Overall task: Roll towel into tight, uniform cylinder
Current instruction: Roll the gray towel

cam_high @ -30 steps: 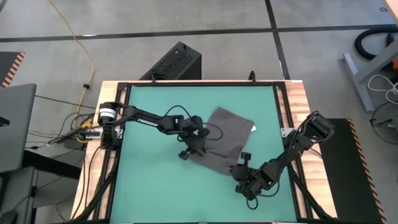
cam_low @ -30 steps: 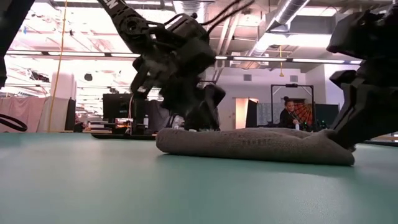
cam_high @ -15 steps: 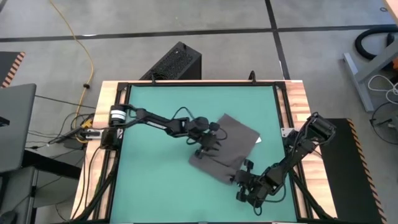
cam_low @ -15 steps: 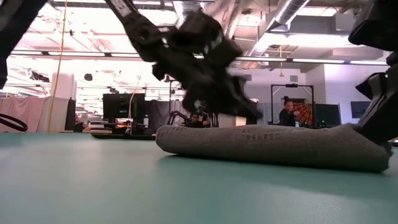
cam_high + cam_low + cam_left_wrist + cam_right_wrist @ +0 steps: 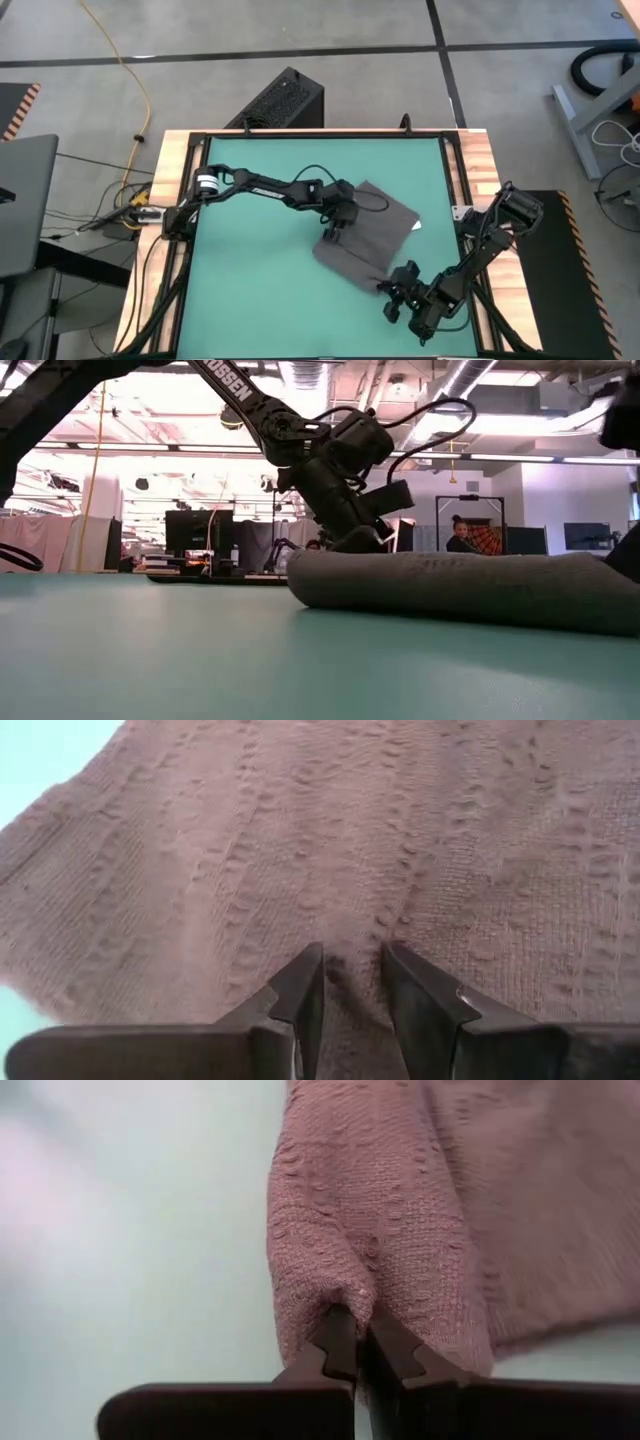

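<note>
From above, the towel [image 5: 366, 226] lies mostly flat on the green table [image 5: 250, 290], only its near edge rolled, so most of the rolling is left, I'd say. The left gripper [image 5: 333, 233] sits on the towel's left part; the right gripper [image 5: 398, 287] is at the roll's right end. Table level: the roll [image 5: 450, 588] looks low and thin. Left wrist: fingers [image 5: 300, 988] narrowly apart, pressing cloth. Right wrist: fingers [image 5: 338, 1342] pinching the rolled edge.
</note>
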